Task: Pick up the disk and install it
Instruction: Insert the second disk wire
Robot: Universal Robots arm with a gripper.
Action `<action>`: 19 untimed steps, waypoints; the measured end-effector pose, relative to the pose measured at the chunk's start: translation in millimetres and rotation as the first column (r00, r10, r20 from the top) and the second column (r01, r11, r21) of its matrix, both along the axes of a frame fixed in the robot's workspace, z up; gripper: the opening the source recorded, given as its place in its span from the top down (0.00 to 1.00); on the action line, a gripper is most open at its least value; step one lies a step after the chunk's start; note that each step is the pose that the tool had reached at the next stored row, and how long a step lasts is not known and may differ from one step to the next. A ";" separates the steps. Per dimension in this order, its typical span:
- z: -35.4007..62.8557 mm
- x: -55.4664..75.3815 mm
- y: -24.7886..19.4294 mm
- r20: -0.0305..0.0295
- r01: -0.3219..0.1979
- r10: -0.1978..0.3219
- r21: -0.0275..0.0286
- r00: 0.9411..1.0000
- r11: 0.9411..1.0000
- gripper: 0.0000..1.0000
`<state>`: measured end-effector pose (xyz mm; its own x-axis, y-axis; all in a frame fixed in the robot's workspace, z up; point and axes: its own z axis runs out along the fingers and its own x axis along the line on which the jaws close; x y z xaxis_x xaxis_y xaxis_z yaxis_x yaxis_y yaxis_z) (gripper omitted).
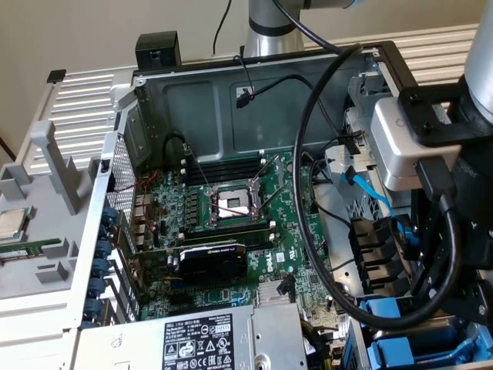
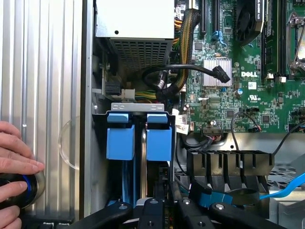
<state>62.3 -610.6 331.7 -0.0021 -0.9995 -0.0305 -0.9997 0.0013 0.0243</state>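
Observation:
The disk [image 2: 158, 140] stands edge-on in the metal drive cage [image 2: 138, 106]. What I see of it is its blue plastic frame, the one nearer the motherboard of two side by side. My gripper [image 2: 167, 193] hangs right over that slot with its fingers drawn close together on the disk's near end. The black finger links cover most of the contact. In the exterior view the arm's wrist [image 1: 431, 146] reaches down at the right side of the open computer case, above the blue frames [image 1: 385, 312].
A second blue frame [image 2: 119, 138] fills the neighbouring slot. The grey power-supply box [image 1: 208, 339] and the motherboard [image 1: 231, 204] lie beside the cage. Black cables [image 1: 308, 193] loop near the wrist, with a blue cable [image 2: 286, 188] close by. A person's hand [image 2: 14, 162] rests on a black knob.

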 end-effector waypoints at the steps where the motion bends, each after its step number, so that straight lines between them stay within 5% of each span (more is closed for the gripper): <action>1: 0.0 0.0 0.0 0.000 0.000 0.000 0.000 1.000 1.000 0.83; 12: 1.8 0.0 0.0 0.002 0.000 0.000 0.000 1.000 1.000 0.82; 15: 3.5 -0.2 0.0 0.002 0.000 0.000 0.000 1.000 1.000 0.69; 19: 9.8 -0.5 0.0 0.004 0.000 0.000 0.000 1.000 1.000 0.69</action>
<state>61.9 -610.6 341.5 -0.0019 -0.9995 -0.0306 -0.9998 0.0013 0.0204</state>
